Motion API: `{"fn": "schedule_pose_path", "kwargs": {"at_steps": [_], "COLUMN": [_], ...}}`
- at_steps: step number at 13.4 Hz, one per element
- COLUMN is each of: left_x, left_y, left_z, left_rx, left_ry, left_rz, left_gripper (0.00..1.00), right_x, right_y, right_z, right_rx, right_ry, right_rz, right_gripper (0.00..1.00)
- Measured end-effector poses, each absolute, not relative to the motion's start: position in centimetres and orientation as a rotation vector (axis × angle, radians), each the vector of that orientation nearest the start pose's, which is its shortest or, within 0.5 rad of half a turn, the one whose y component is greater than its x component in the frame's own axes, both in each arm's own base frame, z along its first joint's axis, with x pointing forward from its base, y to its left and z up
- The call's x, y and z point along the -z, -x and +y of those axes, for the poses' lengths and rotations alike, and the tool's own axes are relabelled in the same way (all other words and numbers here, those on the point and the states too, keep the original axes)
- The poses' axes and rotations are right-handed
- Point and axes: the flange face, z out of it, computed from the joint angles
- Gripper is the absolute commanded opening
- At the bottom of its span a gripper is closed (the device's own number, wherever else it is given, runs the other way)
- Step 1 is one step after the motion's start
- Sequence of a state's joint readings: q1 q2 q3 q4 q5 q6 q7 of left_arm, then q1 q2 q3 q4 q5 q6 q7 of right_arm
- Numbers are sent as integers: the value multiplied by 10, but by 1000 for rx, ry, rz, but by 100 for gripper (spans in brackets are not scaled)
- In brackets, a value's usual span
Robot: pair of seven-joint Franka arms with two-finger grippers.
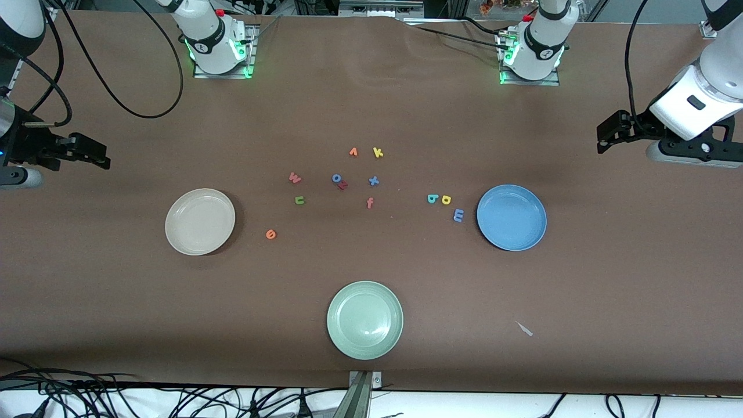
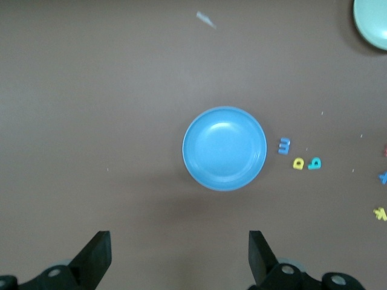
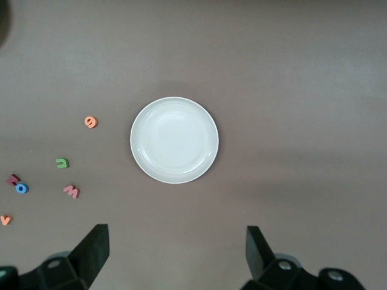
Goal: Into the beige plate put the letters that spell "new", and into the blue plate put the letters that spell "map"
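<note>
Pale green plate [image 2: 373,23] cut by frame edge

Brown table [image 1: 609,278], beige plate [image 1: 200,221], blue plate [image 1: 511,217], green plate [image 1: 364,320], foam letters [image 1: 342,184]

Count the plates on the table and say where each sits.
3. The beige plate lies toward the right arm's end, the blue plate toward the left arm's end, and the pale green plate between them, nearest the front camera. None looks hidden.
</note>
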State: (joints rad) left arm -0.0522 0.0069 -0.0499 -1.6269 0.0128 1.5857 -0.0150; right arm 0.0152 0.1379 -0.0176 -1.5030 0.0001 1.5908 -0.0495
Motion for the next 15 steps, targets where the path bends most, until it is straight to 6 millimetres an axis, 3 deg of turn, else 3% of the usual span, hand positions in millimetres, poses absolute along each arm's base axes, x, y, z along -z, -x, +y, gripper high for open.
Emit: {"fn": "schedule_pose_path", "kwargs": {"at_steps": [15], "left_x": [-591], "left_y": [-552], "left_z": [-37], "left_rx": [-129], "left_ry": [3122], "left_rz": [86], "left_gripper": [100], "right_x": [-579], "right_y": [-596], "right_z": [0], "right_rx": [-80], "right_ry": [3141], "right_rz": [-76], "right_gripper": [100]}}
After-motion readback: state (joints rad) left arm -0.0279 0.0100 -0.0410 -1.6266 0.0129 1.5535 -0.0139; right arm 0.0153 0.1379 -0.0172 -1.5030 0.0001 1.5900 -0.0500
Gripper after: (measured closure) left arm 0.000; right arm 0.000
